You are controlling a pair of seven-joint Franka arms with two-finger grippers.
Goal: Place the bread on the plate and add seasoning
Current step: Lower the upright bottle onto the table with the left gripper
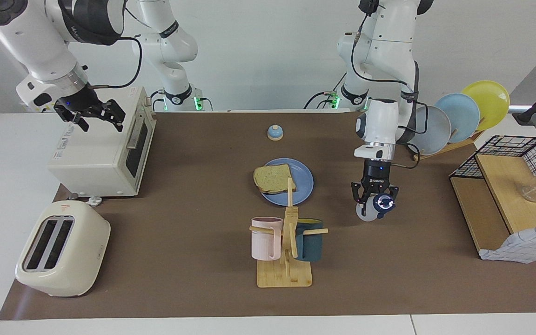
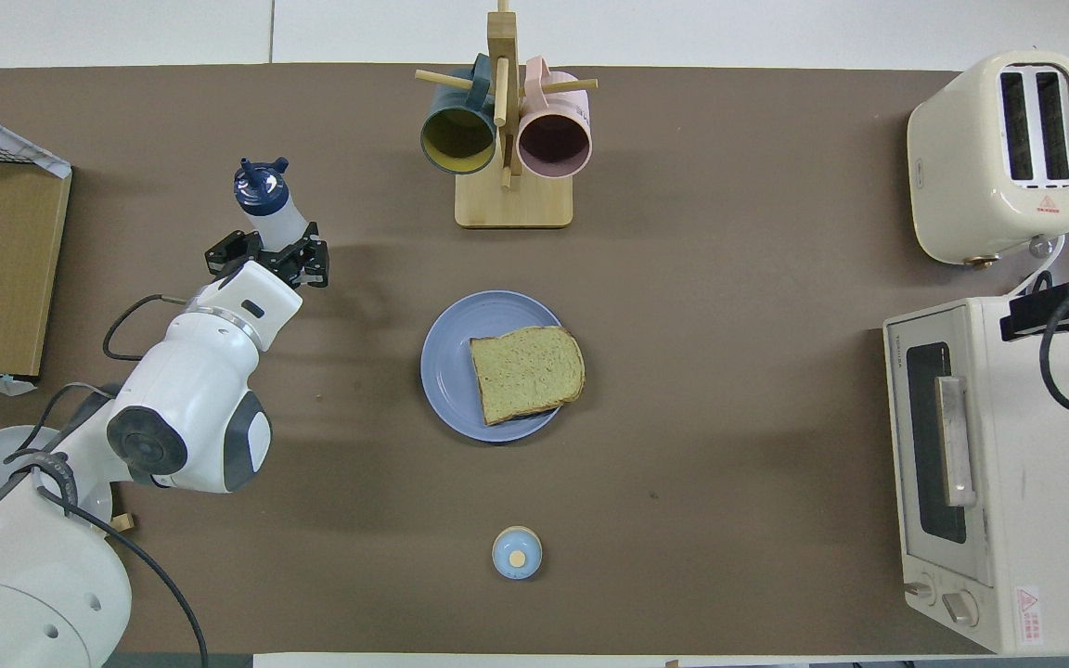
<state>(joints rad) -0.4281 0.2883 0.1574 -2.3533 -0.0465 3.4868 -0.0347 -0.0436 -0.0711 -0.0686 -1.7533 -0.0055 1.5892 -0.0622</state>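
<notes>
Right tool [image 1: 95,115] open and empty, waiting over toaster oven [image 1: 100,153]. Bread [image 1: 273,178] lies on plate [image 1: 306,186], overhanging its rim. Left tool [image 1: 374,199] clamped on seasoning [image 1: 373,207], up over the surface beside the plate. Risks: bottle slips in the grip, or is squeezed short of the bread.

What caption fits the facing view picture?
Left gripper holds the seasoning above the table beside the plate with the bread.
</notes>
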